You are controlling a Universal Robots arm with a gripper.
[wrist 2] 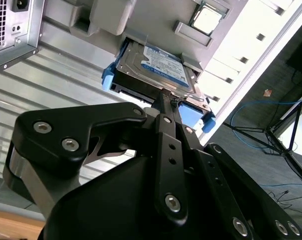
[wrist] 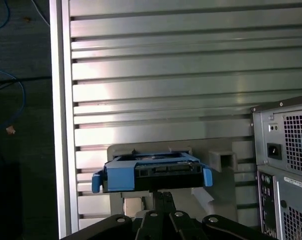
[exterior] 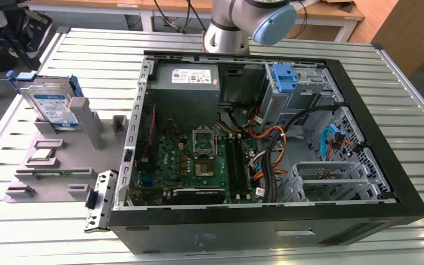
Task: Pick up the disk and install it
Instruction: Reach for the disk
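Gripper (wrist 2: pixel 165 96), jaws closed, faces disk (wrist 2: pixel 161 67) edge; grey holder tray around.

Your arm (exterior: pixel 228 33) shows in the exterior view as a pale grey upright link. On top of it sits a joint (exterior: pixel 260 14) closed by a light blue cap (exterior: pixel 275 25), and the rest runs up out of frame. In both wrist views you look along your gripper (wrist 2: pixel 168 100) (wrist: pixel 163 194) from behind. It is black, built of flat links (wrist 2: pixel 75 135) pinned with silver screws (wrist 2: pixel 172 202), and the links fan out wide near the camera and narrow to one slim tip. The jaws stand closed, pressed side by side along their length. In the second wrist view a grey band wraps the gripper's body beside the broadest link.
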